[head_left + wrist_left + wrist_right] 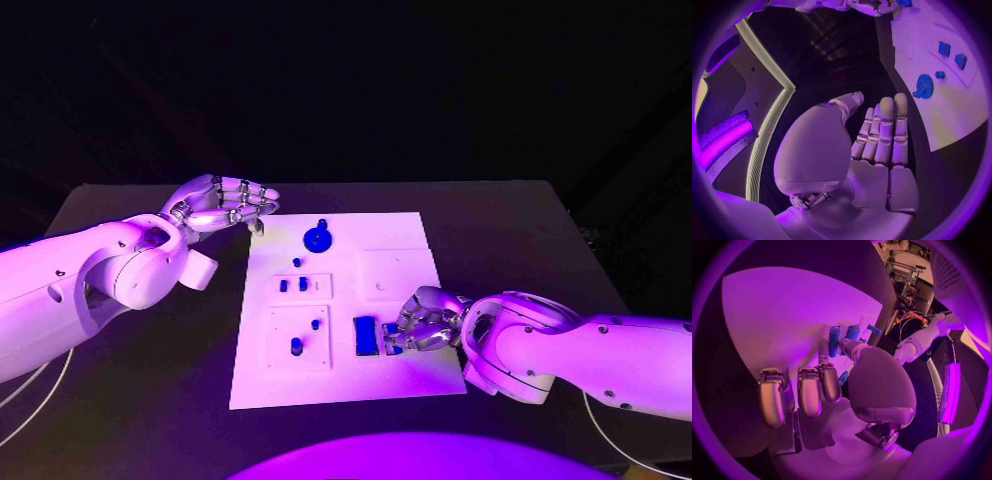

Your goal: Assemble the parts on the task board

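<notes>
The white task board (346, 385) lies in the middle of the table. A round blue part (317, 238) sits near its far edge, with several small blue parts (294, 285) standing in its left panels. My right hand (428, 320) is over the board's near right area and pinches a small blue part (392, 340) beside a blue block (365, 335). In the right wrist view that part (843, 377) peeks out between thumb and finger. My left hand (224, 205) hovers at the board's far left corner and holds nothing, its fingers (882, 132) side by side.
Bare black table (534, 230) surrounds the board on every side. A raised white square panel (392, 272) takes up the board's right middle. Upright blue parts (834, 340) stand just beyond my right hand's fingertips.
</notes>
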`<action>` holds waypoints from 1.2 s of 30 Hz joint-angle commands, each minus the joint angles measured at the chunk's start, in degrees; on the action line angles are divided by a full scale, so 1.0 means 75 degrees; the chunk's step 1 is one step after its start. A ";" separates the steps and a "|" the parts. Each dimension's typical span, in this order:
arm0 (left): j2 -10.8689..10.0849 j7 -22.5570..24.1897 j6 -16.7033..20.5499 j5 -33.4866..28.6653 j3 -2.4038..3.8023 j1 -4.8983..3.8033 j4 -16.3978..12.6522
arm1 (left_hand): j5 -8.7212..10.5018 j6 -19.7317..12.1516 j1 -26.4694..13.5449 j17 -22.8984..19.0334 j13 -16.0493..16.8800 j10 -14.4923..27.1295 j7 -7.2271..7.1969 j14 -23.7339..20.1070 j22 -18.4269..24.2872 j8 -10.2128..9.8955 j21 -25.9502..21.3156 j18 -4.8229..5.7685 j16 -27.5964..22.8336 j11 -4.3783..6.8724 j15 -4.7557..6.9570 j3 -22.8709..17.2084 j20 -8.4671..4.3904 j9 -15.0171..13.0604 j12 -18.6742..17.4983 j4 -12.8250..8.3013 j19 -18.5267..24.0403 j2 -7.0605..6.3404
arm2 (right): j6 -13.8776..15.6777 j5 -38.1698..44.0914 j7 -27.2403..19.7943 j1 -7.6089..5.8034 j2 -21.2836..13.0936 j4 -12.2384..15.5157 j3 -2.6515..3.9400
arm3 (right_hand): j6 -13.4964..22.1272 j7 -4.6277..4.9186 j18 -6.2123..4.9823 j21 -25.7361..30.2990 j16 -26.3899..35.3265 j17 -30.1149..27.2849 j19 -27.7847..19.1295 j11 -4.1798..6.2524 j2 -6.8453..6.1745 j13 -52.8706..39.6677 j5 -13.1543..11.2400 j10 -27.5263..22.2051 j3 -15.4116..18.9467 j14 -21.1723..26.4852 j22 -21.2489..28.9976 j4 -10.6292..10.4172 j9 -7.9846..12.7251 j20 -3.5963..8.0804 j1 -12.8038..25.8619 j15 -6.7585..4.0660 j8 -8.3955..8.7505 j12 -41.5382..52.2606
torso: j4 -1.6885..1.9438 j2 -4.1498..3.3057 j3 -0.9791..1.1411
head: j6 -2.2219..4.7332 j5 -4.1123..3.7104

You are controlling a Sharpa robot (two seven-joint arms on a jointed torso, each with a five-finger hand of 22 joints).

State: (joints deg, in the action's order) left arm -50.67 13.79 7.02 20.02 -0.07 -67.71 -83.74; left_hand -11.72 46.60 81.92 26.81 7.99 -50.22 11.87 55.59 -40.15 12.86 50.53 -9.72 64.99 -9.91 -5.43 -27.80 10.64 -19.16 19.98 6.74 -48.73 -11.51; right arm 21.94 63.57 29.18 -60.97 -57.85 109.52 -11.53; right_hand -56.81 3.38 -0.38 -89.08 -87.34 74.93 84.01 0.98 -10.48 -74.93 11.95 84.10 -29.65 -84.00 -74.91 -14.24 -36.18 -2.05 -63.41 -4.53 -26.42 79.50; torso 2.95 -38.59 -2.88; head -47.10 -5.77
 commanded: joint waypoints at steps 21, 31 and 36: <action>0.0007 0.0010 -0.0144 -0.0020 0.0005 -0.0003 -0.0023 | -0.0023 -0.0070 -0.0005 -0.0016 0.0007 0.0068 0.0269 -0.0047 0.0014 0.0051 -0.0049 -0.0106 0.0037 -0.0006 -0.0011 0.0025 0.0041 -0.0010 0.0039 0.0029 0.0019 0.0047 | -0.0224 0.0288 0.0012 0.0036 0.0122 0.0017 0.0000 | -0.0042 0.0039 0.0017 0.0030 0.0013 0.1211 0.0734 -0.0056 -0.0131 -0.1279 0.0139 0.0231 0.0498 -0.0638 -0.1966 -0.0160 -0.0011 -0.0021 0.0375 0.0055 0.0045 -0.0004 | 0.0002 0.0000 -0.0002 | -0.0017 0.0013; -0.0001 -0.0013 -0.0180 -0.0016 0.0005 -0.0003 -0.0021 | -0.0024 -0.0071 -0.0005 -0.0017 0.0007 0.0072 0.0268 -0.0048 0.0014 0.0052 -0.0050 -0.0106 0.0037 -0.0007 -0.0011 0.0024 0.0041 -0.0010 0.0041 0.0031 0.0019 0.0050 | -0.0226 0.0284 -0.0007 0.0037 0.0044 0.0088 0.0000 | -0.0081 0.0018 0.0022 0.0006 0.0003 0.1231 0.0744 -0.0039 -0.0089 -0.1294 0.0569 0.0244 0.0915 -0.0642 -0.1974 -0.0300 -0.0023 -0.0012 0.0638 0.0043 0.0043 0.0015 | 0.0000 0.0004 -0.0003 | -0.0031 0.0014; -0.0006 -0.0019 -0.0182 -0.0016 0.0005 -0.0003 -0.0021 | -0.0024 -0.0071 -0.0005 -0.0017 0.0007 0.0072 0.0268 -0.0048 0.0014 0.0052 -0.0050 -0.0106 0.0037 -0.0007 -0.0011 0.0024 0.0041 -0.0010 0.0041 0.0031 0.0019 0.0050 | -0.0231 0.0308 -0.0005 0.0037 -0.0008 0.0146 0.0000 | -0.0089 0.0013 0.0025 -0.0004 0.0002 0.1233 0.0748 -0.0037 -0.0100 -0.1293 0.0599 0.0244 0.1008 -0.0643 -0.1976 -0.0312 -0.0026 -0.0009 0.0691 0.0041 0.0040 0.0013 | 0.0001 0.0004 0.0001 | -0.0039 0.0020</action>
State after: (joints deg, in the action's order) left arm -50.76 13.48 6.62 20.03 -0.07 -67.71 -83.75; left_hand -11.72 46.60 81.92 26.77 7.97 -50.07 11.87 55.59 -40.11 12.86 50.53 -9.72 64.99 -9.93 -5.43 -27.75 10.64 -19.15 19.97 6.79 -48.73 -11.51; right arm 21.26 65.12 29.76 -60.76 -57.87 110.41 -11.53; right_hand -57.10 3.49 -0.38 -89.08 -87.34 74.91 84.01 0.97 -11.30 -74.91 16.10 84.09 -22.44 -84.01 -74.94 -16.54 -36.32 -2.06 -58.81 -4.52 -26.26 79.50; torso 2.95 -38.57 -2.88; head -47.37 -5.64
